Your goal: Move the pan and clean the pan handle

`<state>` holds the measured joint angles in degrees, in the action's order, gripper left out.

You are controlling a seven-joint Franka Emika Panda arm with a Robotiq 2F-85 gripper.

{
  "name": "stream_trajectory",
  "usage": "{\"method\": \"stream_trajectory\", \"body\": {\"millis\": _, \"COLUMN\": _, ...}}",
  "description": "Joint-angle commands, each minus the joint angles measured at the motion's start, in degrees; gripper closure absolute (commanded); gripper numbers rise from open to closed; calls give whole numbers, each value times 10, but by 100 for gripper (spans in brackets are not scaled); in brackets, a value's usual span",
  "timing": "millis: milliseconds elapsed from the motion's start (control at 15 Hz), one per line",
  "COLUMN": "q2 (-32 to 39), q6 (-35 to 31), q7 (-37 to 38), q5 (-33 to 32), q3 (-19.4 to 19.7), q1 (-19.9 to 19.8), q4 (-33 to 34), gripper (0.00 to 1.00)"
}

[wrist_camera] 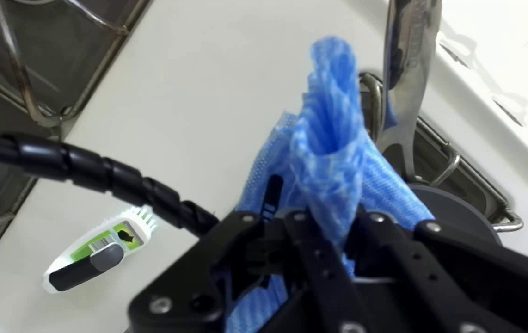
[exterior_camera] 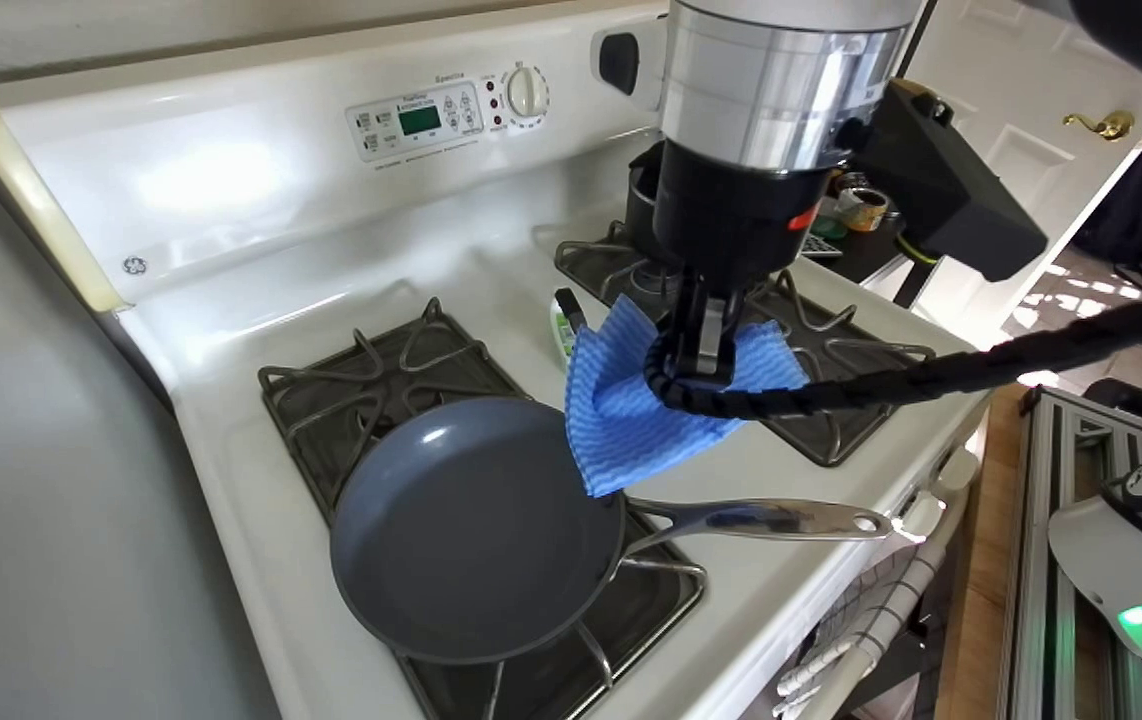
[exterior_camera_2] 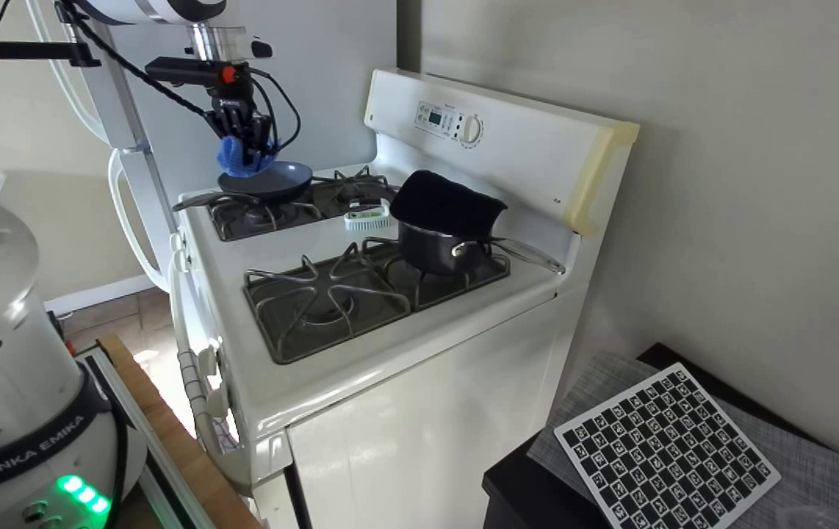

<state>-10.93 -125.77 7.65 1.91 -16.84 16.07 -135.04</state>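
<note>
1. One tool (exterior_camera: 706, 368) pinches one blue cloth (exterior_camera: 621, 425) above the worktop (wrist_camera: 190, 92).
2. One pan (exterior_camera: 471, 540) sits on the grating (exterior_camera: 666, 567), its one handle (exterior_camera: 781, 519) pointing toward the worktop's front edge.
3. One brush (wrist_camera: 102, 249) lies on the worktop.
4. One black pot (exterior_camera_2: 430, 250) stands well apart from the pan.

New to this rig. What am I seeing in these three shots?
The machine is a Franka arm ending in a black gripper. Two pictures come from cameras standing outside the robot; the close-up is taken from its wrist, looking past the gripper. The surface is a white gas stovetop. On it: a frying pan whose silver handle points toward the stove's front edge, a black pot and a white brush. The gripper pinches a blue cloth, presumably for wiping that handle; whether the cloth touches the pan, I can't tell.
</note>
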Motion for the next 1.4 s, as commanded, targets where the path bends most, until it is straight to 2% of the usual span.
{"method": "stream_trajectory", "body": {"millis": 0, "q2": 1, "q6": 0, "q7": -7, "q5": 9, "q3": -4, "q1": 6, "q4": -8, "gripper": 100}}
{"method": "stream_trajectory", "body": {"millis": 867, "q2": 6, "q6": -11, "q7": -14, "q5": 19, "q3": -15, "q1": 25, "q4": -41, "gripper": 100}}
{"method": "stream_trajectory", "body": {"millis": 1333, "q2": -4, "q6": 24, "q7": -38, "q5": 34, "q3": -17, "q1": 38, "q4": -49, "gripper": 100}}
